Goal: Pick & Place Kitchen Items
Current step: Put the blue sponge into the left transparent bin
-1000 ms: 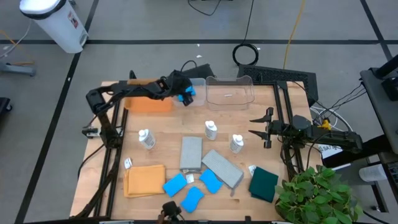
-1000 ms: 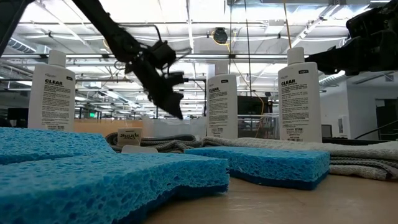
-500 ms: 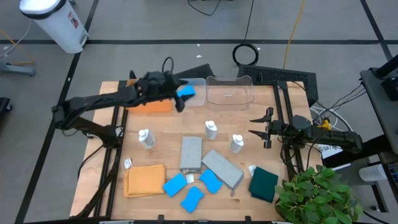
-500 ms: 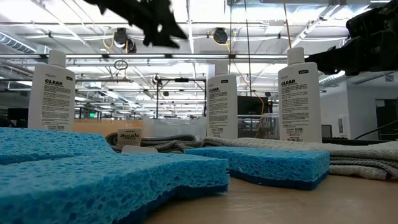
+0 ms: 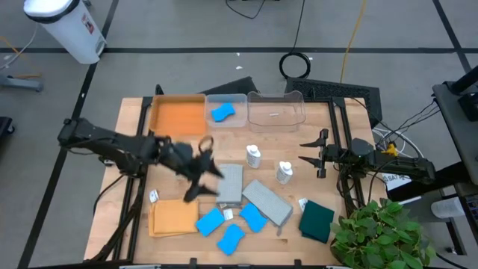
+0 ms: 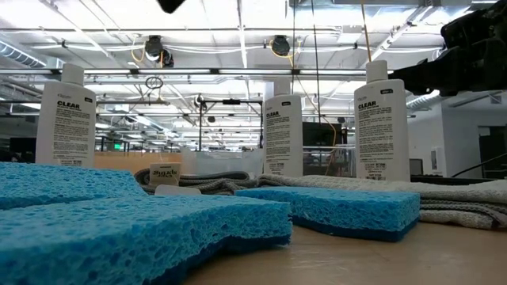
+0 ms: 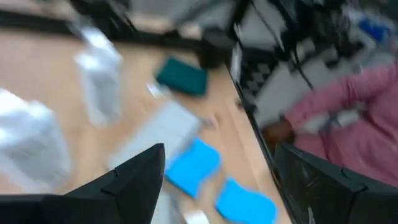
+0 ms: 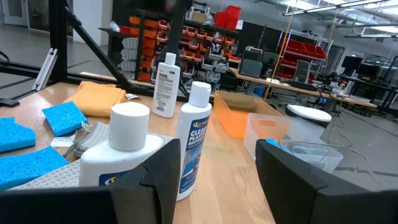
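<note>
Four blue sponges showed from above: one lay in a clear bin well beyond the left tool, which hung empty with fingers spread over the bench beside a grey cloth, while three sponges lay just past it and the right tool waited, jaws parted and empty, near a white bottle. At bench height, sponges filled the foreground before three bottles. Past the left tool's fingers lay blurred sponges; before the right tool's fingers stood two bottles close by.
</note>
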`<action>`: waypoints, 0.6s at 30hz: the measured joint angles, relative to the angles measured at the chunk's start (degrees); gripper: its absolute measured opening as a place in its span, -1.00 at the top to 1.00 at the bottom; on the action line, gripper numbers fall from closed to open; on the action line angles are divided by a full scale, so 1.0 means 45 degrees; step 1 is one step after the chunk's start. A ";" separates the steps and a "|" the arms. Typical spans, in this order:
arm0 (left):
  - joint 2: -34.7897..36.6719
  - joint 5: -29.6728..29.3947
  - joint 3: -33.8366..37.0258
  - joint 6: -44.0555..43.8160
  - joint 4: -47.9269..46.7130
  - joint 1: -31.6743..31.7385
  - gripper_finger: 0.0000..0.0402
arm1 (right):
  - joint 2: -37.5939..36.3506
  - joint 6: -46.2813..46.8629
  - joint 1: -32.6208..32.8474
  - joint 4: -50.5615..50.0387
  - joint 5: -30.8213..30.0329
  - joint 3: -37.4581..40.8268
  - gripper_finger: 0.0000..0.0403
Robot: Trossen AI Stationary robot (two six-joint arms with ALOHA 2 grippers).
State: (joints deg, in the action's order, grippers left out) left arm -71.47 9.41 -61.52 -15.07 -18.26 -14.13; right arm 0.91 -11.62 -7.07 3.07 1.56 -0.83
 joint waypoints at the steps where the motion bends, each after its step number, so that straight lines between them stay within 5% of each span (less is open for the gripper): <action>1: -0.0185 -0.0057 0.0000 -0.0276 -0.0230 -0.0411 -0.52 | 0.0001 -0.0002 0.0002 -0.0001 0.0000 -0.0001 0.10; 6: -0.0973 -0.0124 0.0005 -0.2658 -0.1898 -0.1699 -0.52 | 0.0001 0.0000 0.0000 0.0001 0.0000 -0.0003 0.10; 12: -0.2196 -0.1843 0.0005 -0.3771 -0.3914 -0.2198 -0.52 | -0.0001 -0.0004 0.0000 0.0004 0.0000 -0.0003 0.10; 18: -0.3805 -0.1101 0.0005 -0.4375 -0.3832 -0.2191 -0.52 | 0.0002 -0.0002 0.0000 0.0001 0.0000 -0.0002 0.10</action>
State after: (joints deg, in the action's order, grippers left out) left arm -88.59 4.45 -61.49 -34.76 -35.50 -23.99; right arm 0.92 -11.63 -7.07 3.08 1.56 -0.84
